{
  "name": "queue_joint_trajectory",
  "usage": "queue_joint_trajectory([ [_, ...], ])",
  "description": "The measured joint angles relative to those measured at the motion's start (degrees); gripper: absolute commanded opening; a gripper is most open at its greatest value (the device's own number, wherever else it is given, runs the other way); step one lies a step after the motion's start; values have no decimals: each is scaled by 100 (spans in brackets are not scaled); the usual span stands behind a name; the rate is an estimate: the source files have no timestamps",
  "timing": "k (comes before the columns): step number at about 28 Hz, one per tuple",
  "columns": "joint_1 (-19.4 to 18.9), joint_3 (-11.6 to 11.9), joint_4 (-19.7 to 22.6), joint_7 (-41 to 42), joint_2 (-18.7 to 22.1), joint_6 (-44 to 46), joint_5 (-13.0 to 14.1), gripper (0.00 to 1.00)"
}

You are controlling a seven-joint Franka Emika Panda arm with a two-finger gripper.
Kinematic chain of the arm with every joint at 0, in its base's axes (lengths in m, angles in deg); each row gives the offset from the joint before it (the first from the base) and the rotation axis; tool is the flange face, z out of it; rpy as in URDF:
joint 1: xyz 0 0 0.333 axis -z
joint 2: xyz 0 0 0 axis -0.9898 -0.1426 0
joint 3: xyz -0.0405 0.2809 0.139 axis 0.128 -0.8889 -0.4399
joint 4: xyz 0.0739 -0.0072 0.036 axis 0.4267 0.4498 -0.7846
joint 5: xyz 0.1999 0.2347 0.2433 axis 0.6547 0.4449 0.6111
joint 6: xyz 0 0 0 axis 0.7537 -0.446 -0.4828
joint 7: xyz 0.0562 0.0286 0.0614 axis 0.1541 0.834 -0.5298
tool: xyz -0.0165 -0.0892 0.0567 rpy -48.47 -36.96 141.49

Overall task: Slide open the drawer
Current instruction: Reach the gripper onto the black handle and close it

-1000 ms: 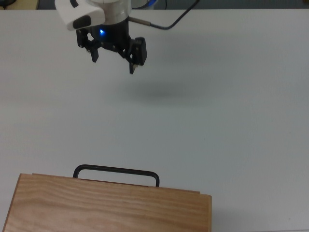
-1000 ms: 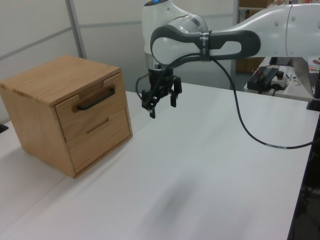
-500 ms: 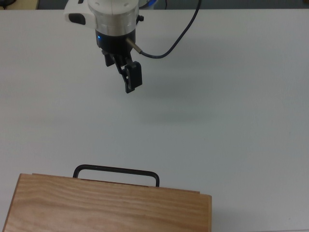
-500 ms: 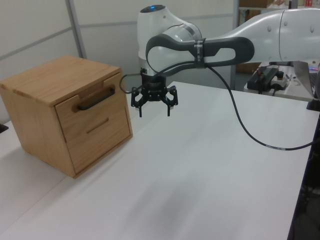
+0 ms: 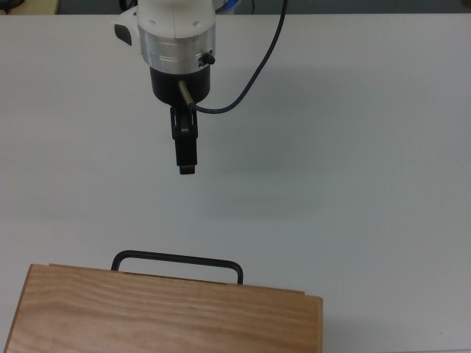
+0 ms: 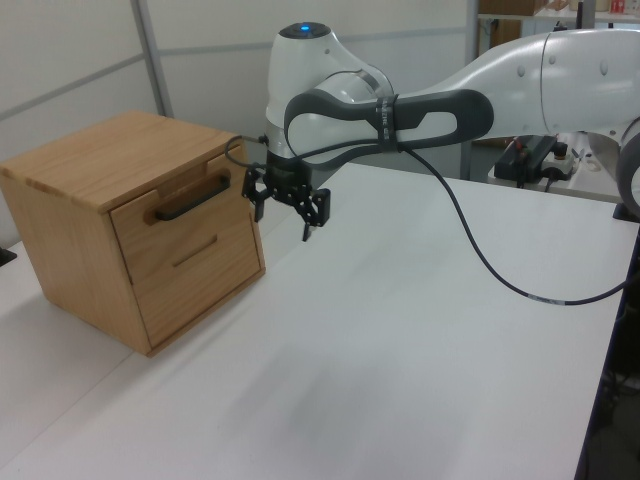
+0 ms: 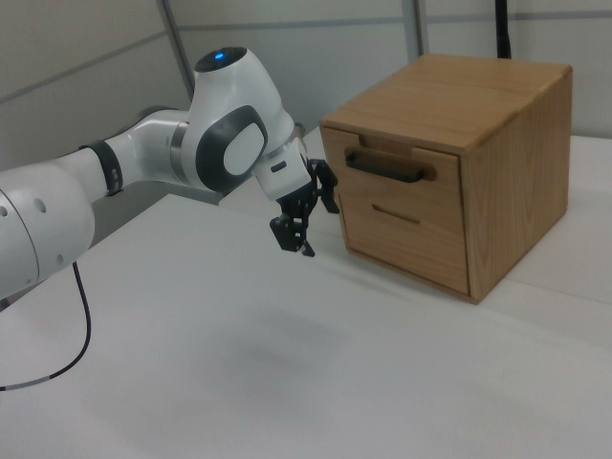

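The drawer [image 6: 205, 226] is the upper one in a light wooden cabinet, and it sits shut and flush. Its flat front [image 7: 406, 194] carries a thin black bar handle [image 6: 190, 198] [image 7: 386, 168]. From above, only the handle [image 5: 176, 260] juts past the cabinet's edge. My gripper [image 6: 283, 222] [image 7: 310, 226] [image 5: 187, 166] hangs in the air a short way in front of the handle and touches nothing. It is open and empty. It is turned so that one finger is nearer the drawer front than the other, both pointing down.
The cabinet top [image 5: 162, 316] has strong grain. A lower drawer [image 6: 205, 272] with a groove pull sits beneath the upper one. A black cable [image 6: 500, 270] trails from the arm over the white table [image 6: 400, 360]. Equipment [image 6: 535, 150] stands beyond the table at the left view's right.
The gripper has swung about its wrist, from fingers side by side to one behind the other. It has also moved across the table toward the cabinet's handle. The drawer has not moved.
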Motion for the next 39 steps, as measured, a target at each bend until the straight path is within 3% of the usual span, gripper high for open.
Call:
queue_joint_trajectory([
  [22,15,1,13,-468,-999,-4040,3,98],
  [26,22,1,-74,-474,-1080,-4208,5,77],
  [27,23,1,-107,-475,-1103,-4211,5,48],
  [30,26,1,-212,-475,-1184,-4260,6,0],
  [39,78,2,-313,-475,-1435,-5089,6,0],
])
